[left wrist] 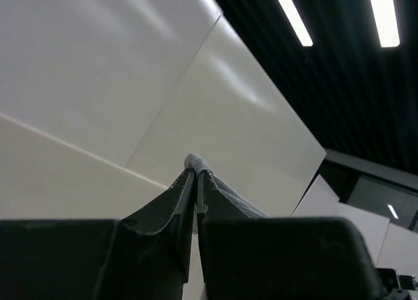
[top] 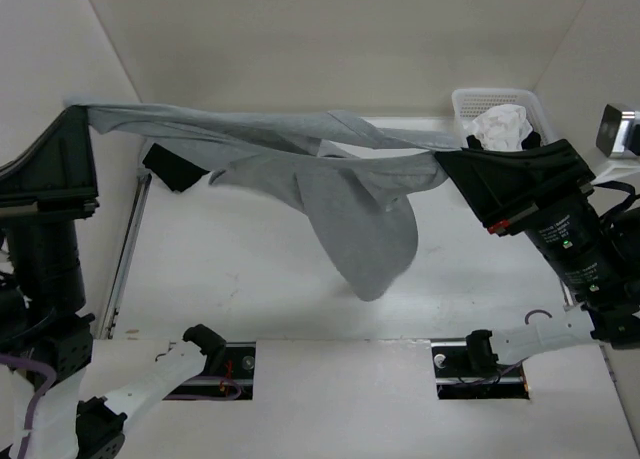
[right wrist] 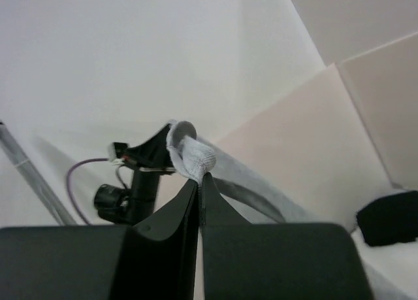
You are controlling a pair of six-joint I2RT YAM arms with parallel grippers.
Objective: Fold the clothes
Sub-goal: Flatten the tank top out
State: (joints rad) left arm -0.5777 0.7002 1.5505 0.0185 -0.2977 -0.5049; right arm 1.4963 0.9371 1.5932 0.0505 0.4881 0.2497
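So far the thin grey tank top [top: 360, 229] hangs unfolded, pinched between the left gripper [top: 88, 119] and right gripper [top: 450, 164]; all folding remains.

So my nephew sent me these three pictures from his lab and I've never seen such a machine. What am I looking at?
Two robot arms are bolted at the near edge of a white table. The wide picture looks down from above and behind them. The other two come from small cameras on each wrist, looking past that arm's own fingers. Between them the arms hold a light grey tank top stretched in the air: the left gripper and the right gripper are each shut on a bit of its fabric. A black cloth lies on the table at the back left, and a white basket holding a white garment stands at the back right.
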